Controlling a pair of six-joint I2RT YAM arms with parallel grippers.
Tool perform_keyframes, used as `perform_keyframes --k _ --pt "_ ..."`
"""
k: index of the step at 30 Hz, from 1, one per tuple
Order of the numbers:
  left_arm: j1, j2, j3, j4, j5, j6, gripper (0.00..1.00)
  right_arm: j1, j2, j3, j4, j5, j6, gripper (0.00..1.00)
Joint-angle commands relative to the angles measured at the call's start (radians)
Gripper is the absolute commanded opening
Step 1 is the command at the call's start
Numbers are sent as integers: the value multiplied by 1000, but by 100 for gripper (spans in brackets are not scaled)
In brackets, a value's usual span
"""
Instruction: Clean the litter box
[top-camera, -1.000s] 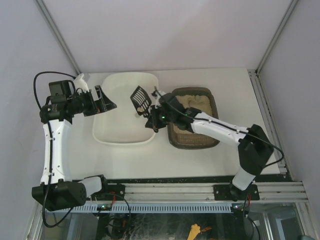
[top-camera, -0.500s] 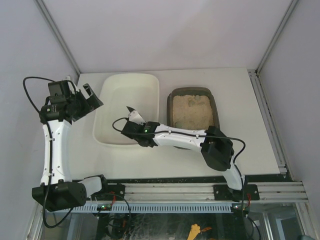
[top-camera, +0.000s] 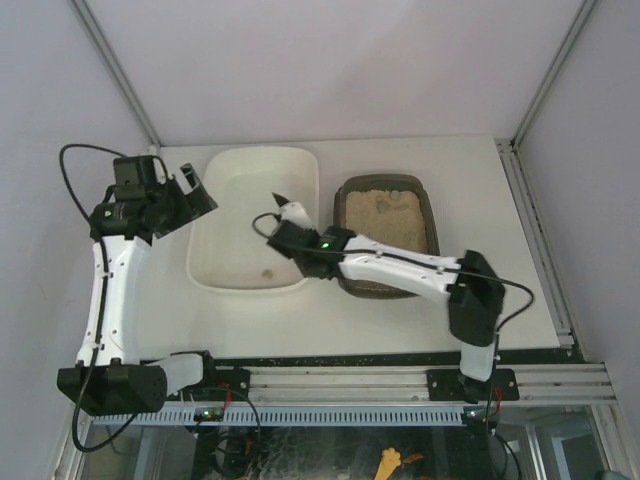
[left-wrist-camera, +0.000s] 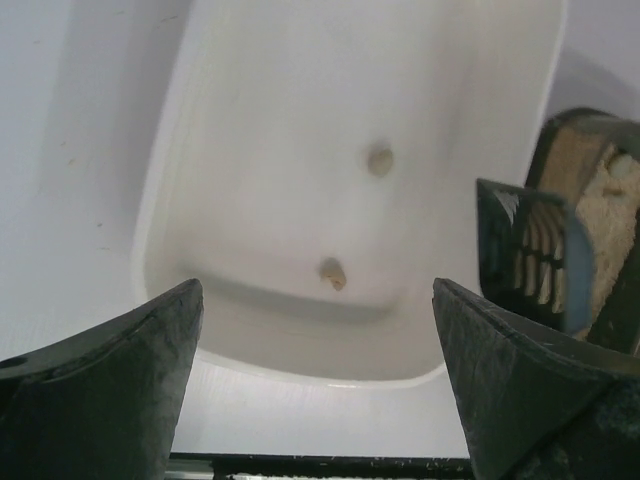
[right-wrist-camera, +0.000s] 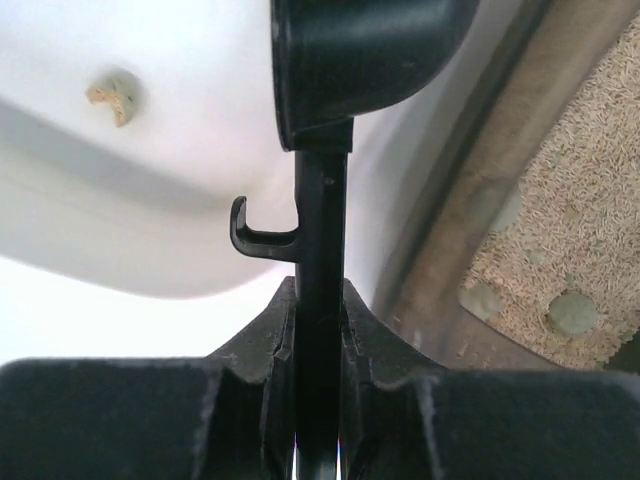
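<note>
The litter box (top-camera: 425, 205) is a dark tray of beige litter at the right; my right arm crosses its near end. In the right wrist view its rim (right-wrist-camera: 500, 170) and litter with grey clumps (right-wrist-camera: 573, 312) show. My right gripper (top-camera: 292, 228) is shut on the handle of a dark slotted scoop (right-wrist-camera: 320, 220), held over the right side of the white tub (top-camera: 250, 170). The scoop also shows in the left wrist view (left-wrist-camera: 525, 255). My left gripper (top-camera: 192, 195) is open and empty above the tub's left rim.
The white tub (left-wrist-camera: 250, 120) holds two small clumps (left-wrist-camera: 379, 158) (left-wrist-camera: 332, 272); one shows in the right wrist view (right-wrist-camera: 112, 95). The tub and the litter box stand side by side, almost touching. Metal frame posts run along the back corners.
My right gripper with the scoop swung from above the tub to its near edge, then back up toward the tub's right wall. My left gripper shifted slightly left.
</note>
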Motion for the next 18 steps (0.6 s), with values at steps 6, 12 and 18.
perform_keyframes --k 6,12,18 --pt "-340 113 98 170 1 -194 100 -310 -506 -234 -100 -436 105 0" --pt "-531 314 193 215 21 -384 100 -555 -620 -356 -260 -768 163 0" --pt "-653 464 266 237 85 -576 100 -701 -537 -362 -431 -966 222 0"
